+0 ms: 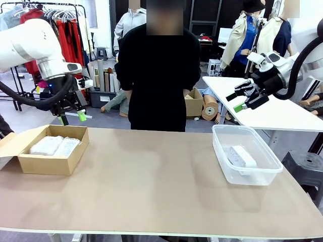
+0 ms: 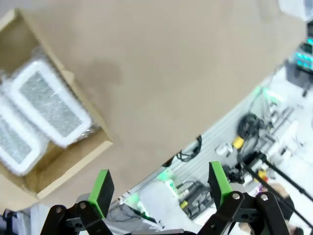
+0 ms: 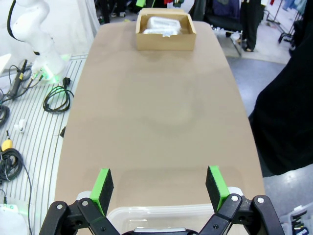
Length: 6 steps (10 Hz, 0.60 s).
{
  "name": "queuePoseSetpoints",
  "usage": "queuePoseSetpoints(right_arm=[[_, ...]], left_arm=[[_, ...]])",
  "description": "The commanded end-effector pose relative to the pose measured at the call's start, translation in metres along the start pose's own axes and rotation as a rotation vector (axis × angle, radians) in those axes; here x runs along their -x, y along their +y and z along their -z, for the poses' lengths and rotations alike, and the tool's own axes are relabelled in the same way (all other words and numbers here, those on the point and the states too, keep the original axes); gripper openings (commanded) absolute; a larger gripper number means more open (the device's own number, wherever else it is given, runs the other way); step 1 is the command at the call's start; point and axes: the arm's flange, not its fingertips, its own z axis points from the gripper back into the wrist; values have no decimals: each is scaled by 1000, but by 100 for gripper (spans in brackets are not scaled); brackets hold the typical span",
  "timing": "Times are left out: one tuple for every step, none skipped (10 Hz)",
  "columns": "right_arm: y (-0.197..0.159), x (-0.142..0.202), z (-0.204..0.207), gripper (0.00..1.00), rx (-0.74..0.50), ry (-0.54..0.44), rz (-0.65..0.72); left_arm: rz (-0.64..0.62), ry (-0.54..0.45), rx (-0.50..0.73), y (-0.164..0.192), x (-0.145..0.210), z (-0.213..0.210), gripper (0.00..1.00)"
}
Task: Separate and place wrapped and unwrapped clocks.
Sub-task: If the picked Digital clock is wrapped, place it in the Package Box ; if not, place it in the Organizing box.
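Two bubble-wrapped clocks (image 1: 54,145) lie side by side in the brown cardboard box (image 1: 30,164) at the table's left; the left wrist view shows them from above (image 2: 49,105). The bare white clock (image 1: 241,156) rests in the clear plastic tub (image 1: 266,174) on the right. My left gripper (image 1: 72,118) hangs open and empty above the box's far side. My right gripper (image 1: 235,102) is raised above and behind the tub, open and empty. In the right wrist view its green fingertips (image 3: 103,183) frame the tub's rim (image 3: 161,211), with the box (image 3: 165,40) far off.
A person in black (image 1: 156,75) stands at the table's far edge, arms down. The brown tabletop (image 1: 151,176) stretches between box and tub. A white table (image 1: 272,108) stands behind on the right. Cables and floor clutter (image 3: 54,98) lie beside the table's near side.
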Motion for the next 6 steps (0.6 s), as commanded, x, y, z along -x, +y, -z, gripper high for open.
queuePoseSetpoints(right_arm=[[1, -3, -1, 100, 3, 1, -5], [1, -3, -1, 100, 3, 1, -5], [1, -3, -1, 100, 3, 1, -5], [1, -3, -1, 100, 3, 1, -5], [1, -3, -1, 100, 3, 1, -5], [1, -3, -1, 100, 3, 1, -5]], left_arm=[[145, -45, 57, 12, -3, -9, 100], [235, -160, 29, 5, -2, -5, 100], [329, -267, 10, -1, 1, -5, 100], [414, -371, -2, -9, 1, -3, 100], [483, -422, 17, -16, 3, 0, 100], [537, -443, 25, -19, 3, 0, 100]])
